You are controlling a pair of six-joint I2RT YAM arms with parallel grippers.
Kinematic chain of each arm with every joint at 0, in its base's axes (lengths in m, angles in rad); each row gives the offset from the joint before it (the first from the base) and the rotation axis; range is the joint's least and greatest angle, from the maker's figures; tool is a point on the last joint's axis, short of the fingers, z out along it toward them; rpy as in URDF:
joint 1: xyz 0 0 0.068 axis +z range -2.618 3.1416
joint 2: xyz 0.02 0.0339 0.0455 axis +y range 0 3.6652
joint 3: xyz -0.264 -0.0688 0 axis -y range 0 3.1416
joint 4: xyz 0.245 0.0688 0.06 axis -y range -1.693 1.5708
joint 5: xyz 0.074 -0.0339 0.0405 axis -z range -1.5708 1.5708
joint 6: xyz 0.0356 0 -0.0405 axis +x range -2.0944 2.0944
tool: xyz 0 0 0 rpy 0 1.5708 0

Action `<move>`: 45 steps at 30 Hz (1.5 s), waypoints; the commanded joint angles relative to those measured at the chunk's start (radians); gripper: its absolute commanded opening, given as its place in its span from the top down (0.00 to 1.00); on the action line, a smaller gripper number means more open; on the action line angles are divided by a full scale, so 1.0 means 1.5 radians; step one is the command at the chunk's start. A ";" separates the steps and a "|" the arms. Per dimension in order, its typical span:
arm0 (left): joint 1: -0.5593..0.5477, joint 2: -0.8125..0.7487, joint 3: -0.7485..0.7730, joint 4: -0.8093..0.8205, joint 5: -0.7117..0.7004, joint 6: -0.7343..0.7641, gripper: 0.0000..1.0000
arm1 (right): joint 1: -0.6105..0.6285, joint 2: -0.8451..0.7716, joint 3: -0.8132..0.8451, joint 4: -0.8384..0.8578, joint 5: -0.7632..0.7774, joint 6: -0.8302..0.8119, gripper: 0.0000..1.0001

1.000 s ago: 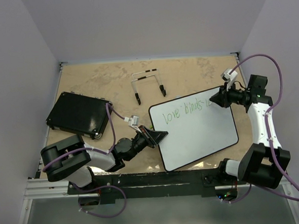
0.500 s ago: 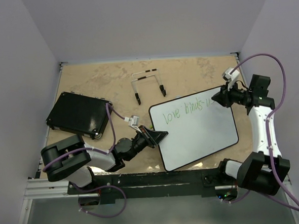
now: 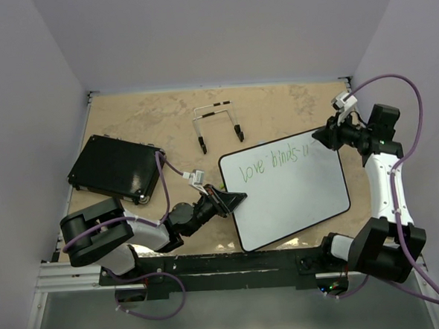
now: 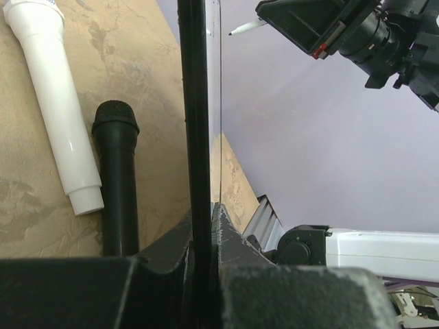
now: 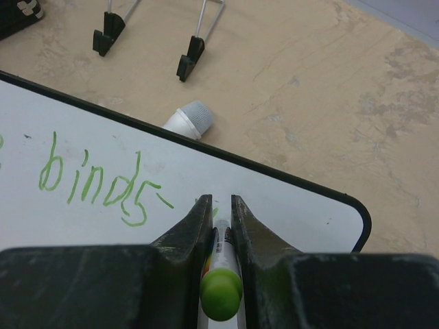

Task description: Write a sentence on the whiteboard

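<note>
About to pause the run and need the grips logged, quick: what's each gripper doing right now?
Left gripper: closed, clamped on the edge of the whiteboard.
Right gripper: closed, holding the green marker.

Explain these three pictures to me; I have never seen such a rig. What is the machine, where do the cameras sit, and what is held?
Two robot arms are bolted at the near edge of a sandy table. One picture looks down from above and behind them; the other two come from cameras on the wrists. The left gripper is clamped on the edge of the whiteboard. The right gripper pinches a green marker near the green writing, which reads "love binds". Also there: a black pad, a wire stand, a white microphone and a black microphone.
</note>
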 commanded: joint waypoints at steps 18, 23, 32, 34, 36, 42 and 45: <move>0.001 -0.007 0.013 0.051 0.007 0.072 1.00 | -0.004 0.036 -0.005 0.055 0.020 0.021 1.00; 0.001 -0.004 0.013 0.055 0.008 0.072 1.00 | -0.003 0.039 -0.011 0.062 0.007 0.024 1.00; 0.001 -0.004 0.013 0.057 0.010 0.072 1.00 | -0.003 0.038 -0.012 0.044 -0.038 0.014 1.00; 0.001 -0.004 0.013 0.057 0.010 0.072 1.00 | -0.003 0.038 -0.010 0.036 -0.043 0.003 1.00; 0.001 -0.004 0.012 0.057 0.010 0.073 1.00 | -0.003 0.039 -0.009 0.027 -0.041 -0.004 1.00; 0.001 -0.005 0.011 0.059 0.008 0.072 1.00 | -0.003 0.041 -0.002 -0.019 -0.035 -0.037 1.00; 0.001 -0.002 0.010 0.061 0.007 0.072 1.00 | -0.004 0.039 -0.001 -0.038 -0.030 -0.054 1.00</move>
